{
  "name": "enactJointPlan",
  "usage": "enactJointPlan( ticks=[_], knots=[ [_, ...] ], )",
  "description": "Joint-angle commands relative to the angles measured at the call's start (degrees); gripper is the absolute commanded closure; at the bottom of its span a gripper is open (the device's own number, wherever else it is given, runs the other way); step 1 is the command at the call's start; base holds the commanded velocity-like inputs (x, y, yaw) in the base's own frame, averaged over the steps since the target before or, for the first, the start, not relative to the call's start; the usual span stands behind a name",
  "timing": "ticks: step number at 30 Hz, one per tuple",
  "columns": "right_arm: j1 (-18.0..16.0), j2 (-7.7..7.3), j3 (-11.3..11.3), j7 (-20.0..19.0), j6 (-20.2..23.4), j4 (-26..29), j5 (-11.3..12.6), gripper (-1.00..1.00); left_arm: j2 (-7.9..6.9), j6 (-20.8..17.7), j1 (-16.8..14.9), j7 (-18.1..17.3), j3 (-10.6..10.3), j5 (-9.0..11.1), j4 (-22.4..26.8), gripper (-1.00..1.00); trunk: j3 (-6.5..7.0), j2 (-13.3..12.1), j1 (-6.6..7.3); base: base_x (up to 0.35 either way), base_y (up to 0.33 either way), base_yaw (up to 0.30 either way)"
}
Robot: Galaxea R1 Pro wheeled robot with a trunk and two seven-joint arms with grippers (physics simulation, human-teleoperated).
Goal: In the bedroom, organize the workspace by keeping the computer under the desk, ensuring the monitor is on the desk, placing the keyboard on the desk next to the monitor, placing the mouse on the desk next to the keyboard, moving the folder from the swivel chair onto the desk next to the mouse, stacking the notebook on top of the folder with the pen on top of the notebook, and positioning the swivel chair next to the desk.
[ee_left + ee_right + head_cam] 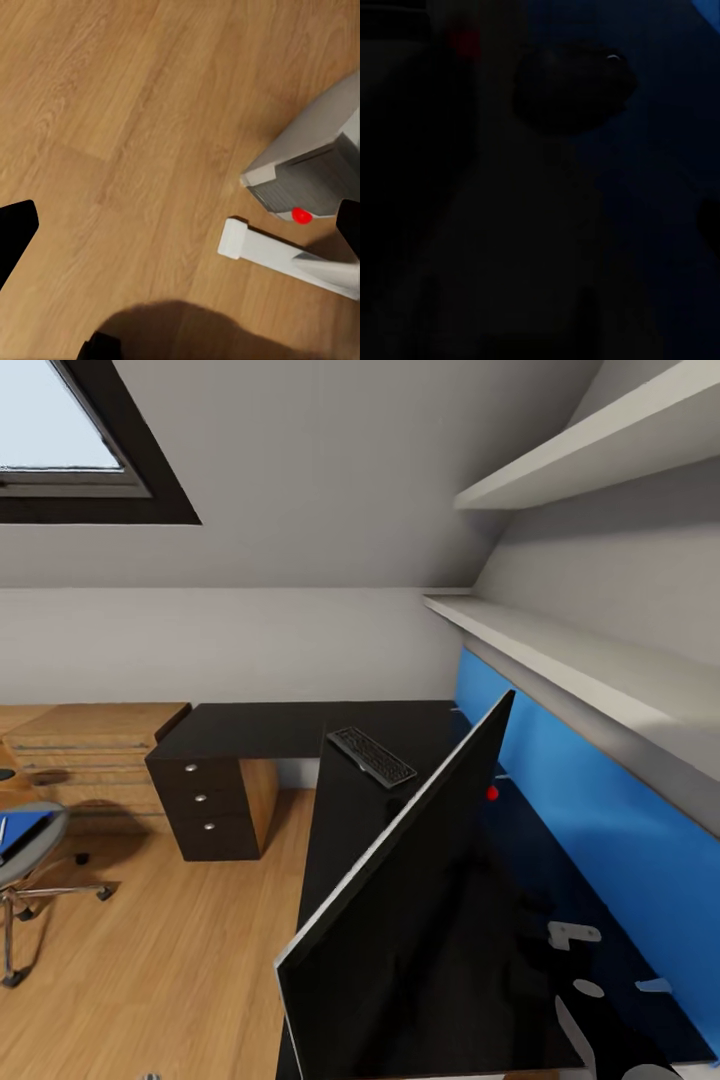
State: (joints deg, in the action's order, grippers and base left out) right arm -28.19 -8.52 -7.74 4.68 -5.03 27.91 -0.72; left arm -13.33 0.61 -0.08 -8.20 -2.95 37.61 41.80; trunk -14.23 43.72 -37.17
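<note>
From the head camera, a large dark monitor (pixel 420 920) stood tilted on the black L-shaped counter (pixel 270 728), taking up most of the near foreground. Beyond it the keyboard (pixel 372 755) lay flat on the counter, angled, near the inner corner and apart from the monitor. A drawer unit (pixel 210 810) with three round knobs sat under the counter's far wing. A blue panel (pixel 600 830) ran along the wall behind the counter, with two pale shelves (pixel 590 660) above it and a skylight (pixel 70 440) at the upper left. At the left edge, part of the swivel chair (pixel 25 860) stood on the wood floor (pixel 170 950), well apart from the counter, with a blue folder (pixel 22 830) lying on its seat.

The left wrist camera gave something the head camera did not: bare wood floor (pixel 127 112) close below, a grey body with a red dot (pixel 315 172) and a white bar (pixel 277 251), likely parts of the robot itself. The left end effector (pixel 184 232) had its dark fingertips (pixel 15 232) at opposite edges of that picture, set wide apart with nothing between them.

The right wrist camera was almost black; a rounded dark shape (pixel 574 90) and a faint red spot (pixel 465 41) could just be made out against dim blue. Whether the right end effector was apart or together could not be told.
</note>
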Motion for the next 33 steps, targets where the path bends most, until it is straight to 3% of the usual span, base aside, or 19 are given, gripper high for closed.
enactJointPlan(
  ticks=[1,5,9,24,33],
  knots=[
    [-0.1,0.01,-0.1,0.1,-0.2,-0.1,-0.1,-1.00,-0.06,0.1,0.0,0.0,-0.3,0.6,0.0,-1.00,-0.07,0.0,-0.04,0.229,-0.001,0.000],
    [-0.5,-0.03,0.0,0.0,-0.2,-2.1,-0.1,-1.00,-0.03,0.1,0.0,0.0,-0.3,0.5,0.0,-1.00,-0.07,0.0,-0.04,0.051,0.000,0.000],
    [-3.1,-0.10,0.0,0.0,-0.6,-7.5,-0.2,-1.00,-0.03,0.2,0.0,0.1,-0.3,0.5,0.0,-1.00,-0.07,0.0,-0.04,0.013,0.000,0.000],
    [-3.6,-0.93,0.0,0.0,-0.7,-9.3,-0.1,-1.00,-0.03,0.2,0.0,0.2,-0.3,0.5,0.0,-1.00,-0.07,0.0,-0.04,0.000,0.000,0.000],
    [-3.6,-0.73,0.6,-0.4,-4.2,-8.8,-0.2,-1.00,-0.03,0.2,0.0,0.5,-0.3,0.5,-0.1,-1.00,-0.07,0.0,-0.04,0.000,0.000,0.000]
  ],
)
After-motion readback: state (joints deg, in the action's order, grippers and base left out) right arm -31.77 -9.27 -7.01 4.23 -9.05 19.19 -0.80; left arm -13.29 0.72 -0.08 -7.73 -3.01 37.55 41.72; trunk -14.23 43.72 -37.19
